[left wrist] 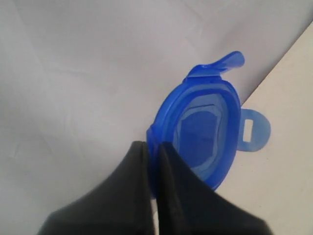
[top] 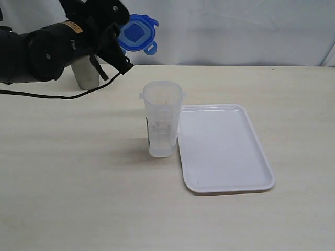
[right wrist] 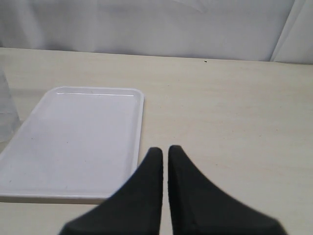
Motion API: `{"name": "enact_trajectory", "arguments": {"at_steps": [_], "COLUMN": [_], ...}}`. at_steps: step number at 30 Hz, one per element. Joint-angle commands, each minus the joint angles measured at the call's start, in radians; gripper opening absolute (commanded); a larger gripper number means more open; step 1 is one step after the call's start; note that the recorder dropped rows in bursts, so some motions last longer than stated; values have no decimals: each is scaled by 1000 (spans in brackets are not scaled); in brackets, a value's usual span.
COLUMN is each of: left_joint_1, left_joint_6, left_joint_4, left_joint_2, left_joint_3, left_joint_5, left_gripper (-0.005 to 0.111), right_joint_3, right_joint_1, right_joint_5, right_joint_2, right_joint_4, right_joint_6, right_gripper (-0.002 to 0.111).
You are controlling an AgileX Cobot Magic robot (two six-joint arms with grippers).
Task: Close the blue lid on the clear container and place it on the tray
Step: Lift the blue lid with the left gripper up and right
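My left gripper is raised at the back left, above the table, and is shut on the edge of the blue lid. In the left wrist view the lid stands on edge between the gripper's dark fingers, its flaps sticking out. The clear container stands upright and open-topped mid-table, lower than the lid and to its right, touching or nearly touching the left rim of the white tray. My right gripper is shut and empty, held well above the table; the exterior view does not show it.
A steel cup stands at the back left, partly hidden by the left arm. A black cable trails over the table below that arm. A pale curtain closes off the back. The container's edge shows beside the tray.
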Motion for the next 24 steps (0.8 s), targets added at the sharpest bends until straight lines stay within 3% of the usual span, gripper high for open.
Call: {"name": "enact_trajectory", "arguments": {"at_steps": [1, 9, 12, 16, 24], "left_joint_1": [-54, -109, -127, -187, -268], "left_joint_6": [154, 313, 453, 763, 984], "left_joint_4": [1, -35, -166, -458, -687], "left_joint_2": [3, 3, 3, 5, 17], "left_joint_3": [-10, -10, -10, -10, -10], "left_joint_5": [20, -19, -65, -294, -376], "left_gripper": [0, 0, 0, 0, 0], "right_joint_3": [3, 3, 3, 3, 3], "right_joint_1": [0, 0, 0, 0, 0], "right_joint_5": [-3, -3, -3, -3, -3], "right_joint_2": [-5, -5, -5, -5, -5], "right_joint_4": [6, 6, 6, 6, 6], "right_joint_6": [2, 2, 2, 2, 2], "right_gripper": [4, 4, 4, 4, 4]}}
